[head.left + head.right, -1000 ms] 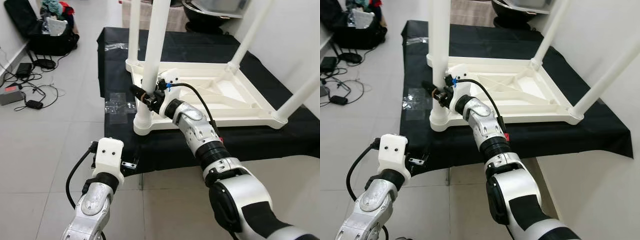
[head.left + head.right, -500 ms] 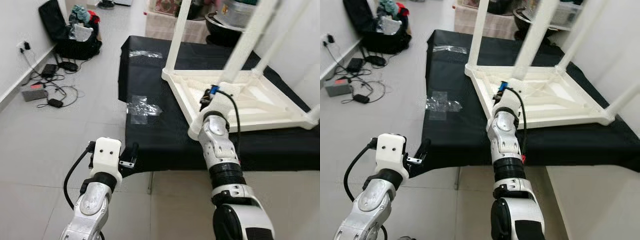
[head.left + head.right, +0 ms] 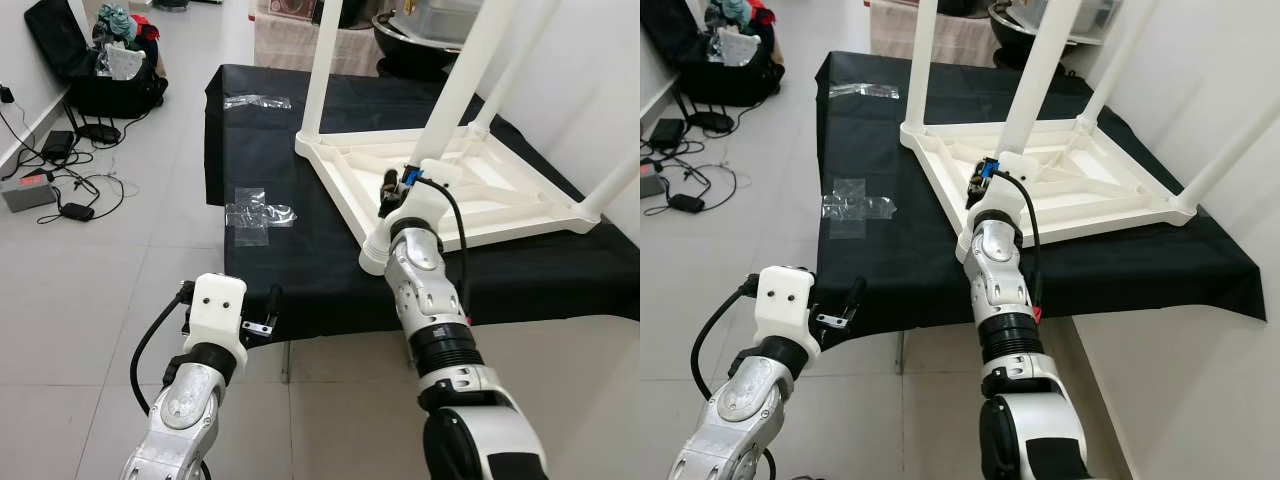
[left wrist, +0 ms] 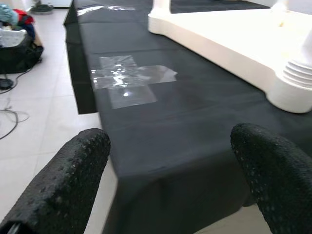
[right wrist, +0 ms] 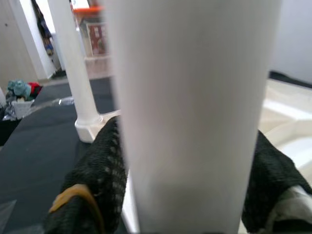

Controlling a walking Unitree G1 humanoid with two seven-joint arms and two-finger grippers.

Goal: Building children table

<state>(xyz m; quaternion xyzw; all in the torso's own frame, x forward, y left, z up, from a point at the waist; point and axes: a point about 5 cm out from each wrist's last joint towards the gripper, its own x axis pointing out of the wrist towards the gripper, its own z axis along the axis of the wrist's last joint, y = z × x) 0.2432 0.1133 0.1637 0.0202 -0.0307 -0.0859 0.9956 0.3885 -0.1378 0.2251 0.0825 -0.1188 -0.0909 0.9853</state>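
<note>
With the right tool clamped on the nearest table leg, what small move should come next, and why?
Probably keep twisting that near leg into its corner socket. The right tool grips it on both sides, and the upturned table has all its legs standing.

A lived-in room of a home: pale floor tiles (image 3: 120,270), an open black bag (image 3: 100,70) stuffed with clothes against the wall, chargers and cables (image 3: 50,185) strewn beside it, and a big metal bowl (image 3: 415,45) behind the black-draped table (image 3: 290,150) holding a child's white table (image 3: 480,190).
</note>
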